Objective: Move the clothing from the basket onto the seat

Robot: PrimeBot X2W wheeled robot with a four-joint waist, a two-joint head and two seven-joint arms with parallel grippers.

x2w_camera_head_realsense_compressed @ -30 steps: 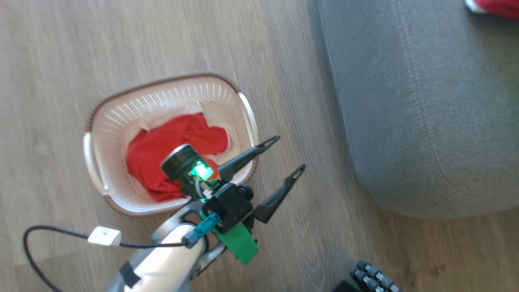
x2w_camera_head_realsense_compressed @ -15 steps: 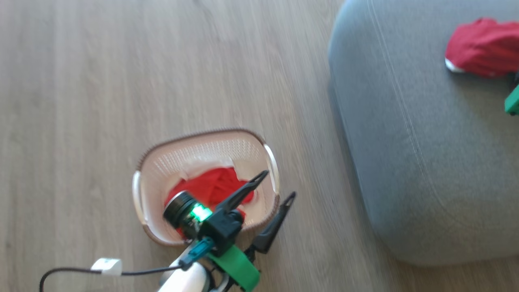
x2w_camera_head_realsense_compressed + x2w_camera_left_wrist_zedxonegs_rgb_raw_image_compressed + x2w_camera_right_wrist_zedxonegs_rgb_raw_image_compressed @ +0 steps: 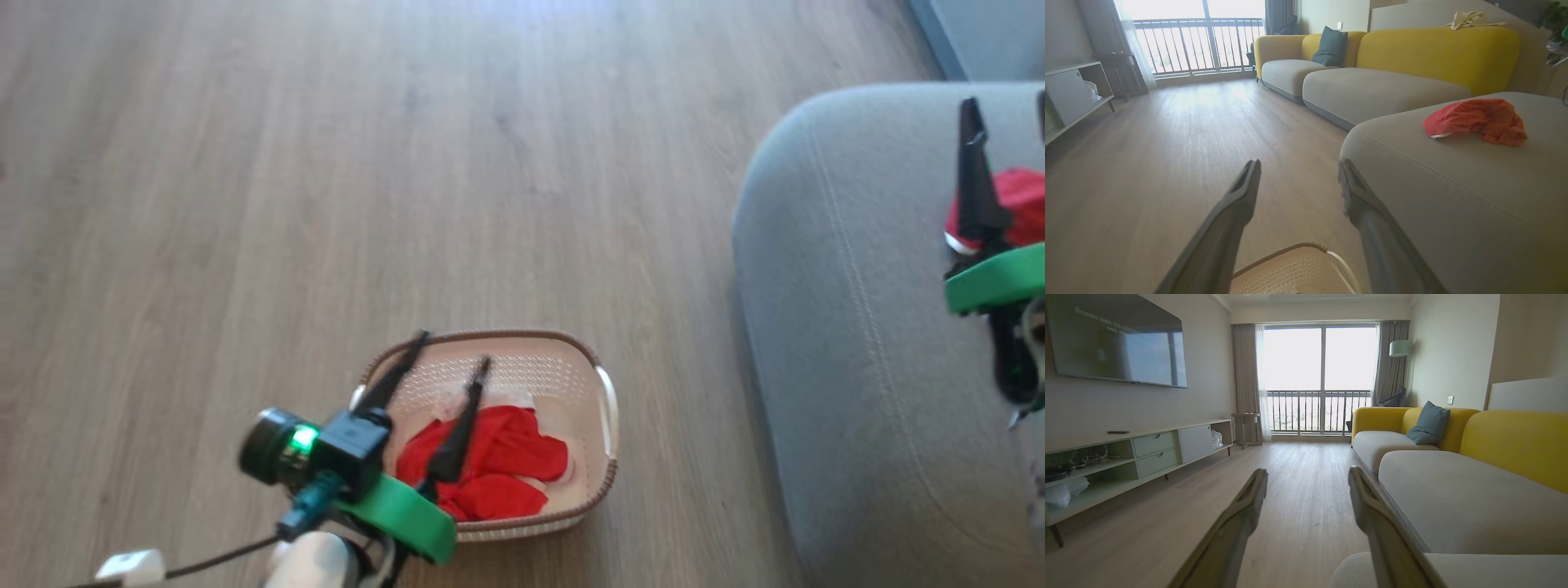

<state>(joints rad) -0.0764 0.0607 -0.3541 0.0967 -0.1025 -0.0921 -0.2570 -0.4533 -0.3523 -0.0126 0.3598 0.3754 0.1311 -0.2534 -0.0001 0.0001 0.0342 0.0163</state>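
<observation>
I'm holding my left gripper [image 3: 451, 371] spread wide over the basket [image 3: 606, 476], nothing between its fingers, tips pointing toward the basket's far rim. The basket is sitting on the wooden floor [image 3: 326, 163], just off the rounded corner of the seat [image 3: 849, 327]. Inside it, the clothing [image 3: 498, 465] is lying crumpled against the near wall: bright red cloth with a little white showing at its far edge.

My right gripper [image 3: 1306, 479] is hanging released as well, empty, up over the seat near its right edge. One red garment [image 3: 1474, 120] is already lying on the seat cushion, well back from the stitched corner, a white hem peeking out on one side.

I'm reading that heap in the basket as light and limp. It looks like cloth that will sag, trail and snag on the perforated walls or the woven rim if I take a thin edge. So I'm judging the best hold to be the raised fold at the middle of the pile, fingers going down either side of the bunch, pinching plenty of fabric, then lifting high enough that the tail clears the rim.
</observation>
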